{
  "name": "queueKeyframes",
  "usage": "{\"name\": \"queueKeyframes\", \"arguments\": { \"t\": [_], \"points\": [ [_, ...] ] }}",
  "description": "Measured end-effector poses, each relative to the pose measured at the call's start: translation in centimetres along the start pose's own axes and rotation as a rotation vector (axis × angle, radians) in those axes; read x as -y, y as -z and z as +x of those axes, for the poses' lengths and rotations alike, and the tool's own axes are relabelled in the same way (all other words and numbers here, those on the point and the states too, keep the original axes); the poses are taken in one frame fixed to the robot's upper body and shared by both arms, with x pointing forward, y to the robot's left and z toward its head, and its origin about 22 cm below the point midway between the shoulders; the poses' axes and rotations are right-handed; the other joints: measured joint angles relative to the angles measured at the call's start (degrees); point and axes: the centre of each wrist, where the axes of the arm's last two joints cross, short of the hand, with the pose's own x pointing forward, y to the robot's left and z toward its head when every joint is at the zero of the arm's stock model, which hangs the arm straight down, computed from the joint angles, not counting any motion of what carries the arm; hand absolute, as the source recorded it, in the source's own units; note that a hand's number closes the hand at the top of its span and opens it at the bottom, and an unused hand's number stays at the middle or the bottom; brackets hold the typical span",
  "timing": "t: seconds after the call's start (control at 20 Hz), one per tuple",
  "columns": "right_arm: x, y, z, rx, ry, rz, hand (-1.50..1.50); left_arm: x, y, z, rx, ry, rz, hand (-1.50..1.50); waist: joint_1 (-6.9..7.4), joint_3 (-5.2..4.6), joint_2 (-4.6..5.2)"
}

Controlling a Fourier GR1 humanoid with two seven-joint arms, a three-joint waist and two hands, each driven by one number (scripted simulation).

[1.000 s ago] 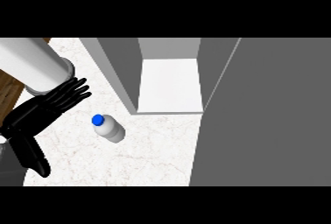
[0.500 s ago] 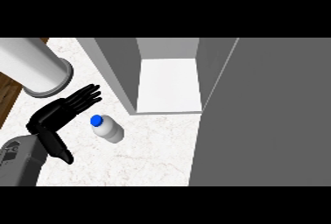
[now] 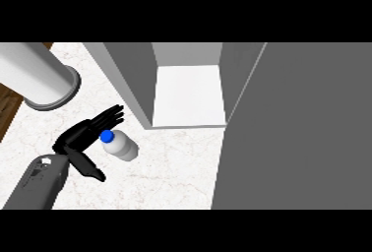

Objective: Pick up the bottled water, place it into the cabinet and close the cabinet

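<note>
A small water bottle (image 3: 121, 147) with a blue cap stands on the white marble counter (image 3: 167, 167), seen from above. My left hand (image 3: 78, 138) comes in from the lower left and sits right beside the bottle on its left. Its fingers are straight and reach past the cap, and its thumb is spread out below. The hand is open and holds nothing. Just behind and to the right of the bottle, the cabinet (image 3: 187, 96) is open and shows a white floor inside. My right hand shows nowhere.
The cabinet's open door (image 3: 305, 128) is a big grey panel that fills the right side. A pale grey cylinder (image 3: 38, 78) lies at the upper left, near the counter's left edge and the brown floor.
My left hand has moved right and slightly down, closing in on the bottle, and its grey forearm has come into view. The bottle and cabinet have not moved.
</note>
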Motion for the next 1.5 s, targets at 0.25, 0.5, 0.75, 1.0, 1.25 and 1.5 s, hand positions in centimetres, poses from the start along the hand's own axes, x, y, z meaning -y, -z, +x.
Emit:
{"name": "queueKeyframes", "arguments": {
  "t": [0.25,0.5,0.75,1.0,1.25,1.5],
  "points": [
    [-0.1,0.0,0.1,0.005,0.004,-0.002,-1.50,0.5,0.4,-2.0,-0.007,-0.001,0.032,-1.50,-0.20,-0.03,0.02],
    [-0.3,0.1,0.2,0.007,0.007,0.003,-1.50,0.9,0.5,-3.4,-0.003,0.002,0.063,-1.50,-0.57,-0.07,0.13],
    [-0.1,-0.1,0.0,0.003,-0.007,-0.002,-1.50,1.8,1.1,-4.6,0.020,-0.002,0.078,-1.50,-0.89,-0.09,0.17],
    [0.1,-0.2,0.0,0.003,-0.021,0.000,-1.50,2.2,2.3,-4.7,0.052,-0.021,0.099,-1.50,-0.96,-0.09,0.23],
    [-0.3,-0.2,-0.2,0.013,0.000,0.010,-1.50,3.6,2.3,-6.3,0.011,-0.061,0.094,1.50,-0.95,-0.28,0.55],
    [-0.3,-0.2,-0.1,0.006,-0.003,0.010,-1.50,4.2,3.9,-5.7,0.063,-0.063,0.036,1.50,-0.95,-0.16,0.21]
  ]
}}
